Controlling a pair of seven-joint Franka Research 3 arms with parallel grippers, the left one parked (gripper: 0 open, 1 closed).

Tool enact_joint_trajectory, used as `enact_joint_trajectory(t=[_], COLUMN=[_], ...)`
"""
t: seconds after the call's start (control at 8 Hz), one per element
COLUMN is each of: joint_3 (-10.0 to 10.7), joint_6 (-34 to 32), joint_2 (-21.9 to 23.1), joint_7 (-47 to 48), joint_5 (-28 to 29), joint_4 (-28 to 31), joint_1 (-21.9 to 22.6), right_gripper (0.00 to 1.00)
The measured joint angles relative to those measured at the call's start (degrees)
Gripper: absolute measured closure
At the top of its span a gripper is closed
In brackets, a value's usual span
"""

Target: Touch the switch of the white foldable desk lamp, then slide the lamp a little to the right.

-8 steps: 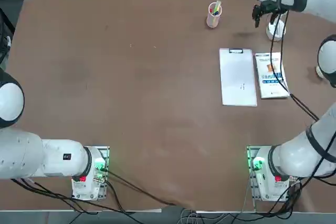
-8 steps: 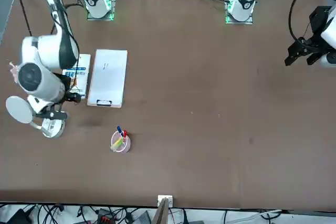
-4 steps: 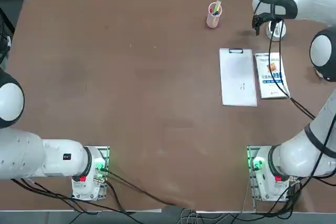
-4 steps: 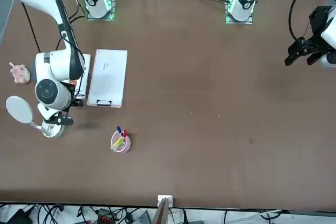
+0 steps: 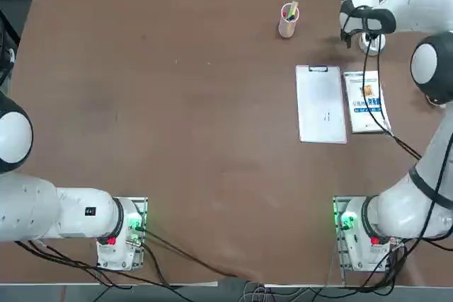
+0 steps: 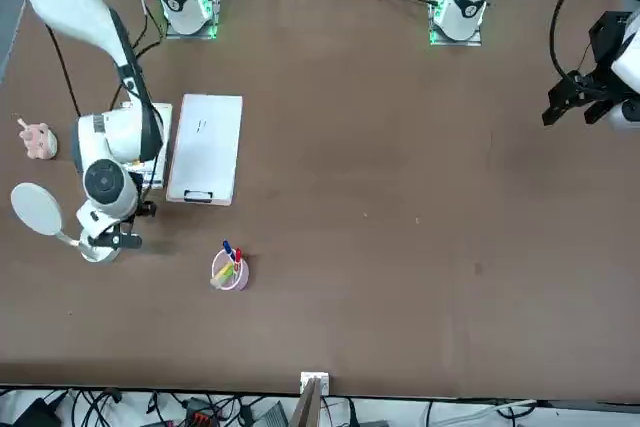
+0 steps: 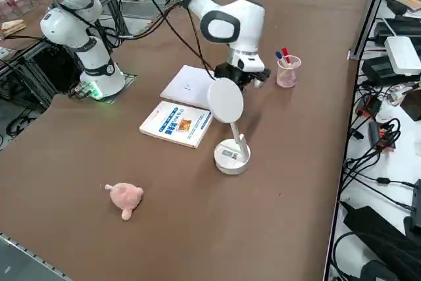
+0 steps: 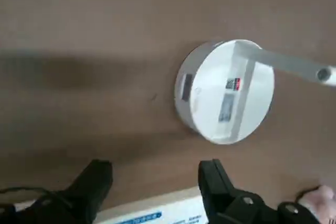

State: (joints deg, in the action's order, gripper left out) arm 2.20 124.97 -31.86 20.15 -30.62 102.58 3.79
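The white foldable desk lamp [image 7: 231, 156] stands at the table's far right, with a round disc base [image 8: 226, 98], a slim arm and a flat round head [image 6: 37, 209]. Small grey marks sit on top of the base; which of them is the switch I cannot tell. My right gripper [image 8: 155, 174] hovers just above the table beside the base, open, with nothing between its fingers. From above, the right gripper [image 5: 348, 33] is just left of the lamp base [image 5: 373, 42], which the wrist partly covers. The same gripper [image 6: 122, 235] shows in the front view.
A pink pen cup [image 5: 288, 20] stands left of the lamp. A white clipboard [image 5: 320, 104] and a blue-and-white book [image 5: 366, 102] lie nearer the robot. A small pink toy [image 7: 123, 197] lies near the right edge. Cables run past the table's far edge.
The right wrist has swung in toward the lamp base and sunk lower over it. The gripper stays open. The lamp has not moved.
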Motion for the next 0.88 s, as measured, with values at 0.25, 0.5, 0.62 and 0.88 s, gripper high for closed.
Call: enact_joint_trajectory(t=[0.25,0.5,0.62,0.88], joint_3=[0.9,1.5,1.5,1.5], joint_6=[2.3,4.1,4.2,4.4], joint_2=[-1.1,-2.1,-2.5,-3.9], joint_7=[0.0,0.0,0.1,0.1], joint_5=[-1.7,-3.8,-4.2,-5.8], joint_4=[-0.1,-0.1,-0.1,-1.0], joint_1=[-0.5,-0.9,-0.9,-0.9], right_gripper=[0.00,0.00,0.00,0.00])
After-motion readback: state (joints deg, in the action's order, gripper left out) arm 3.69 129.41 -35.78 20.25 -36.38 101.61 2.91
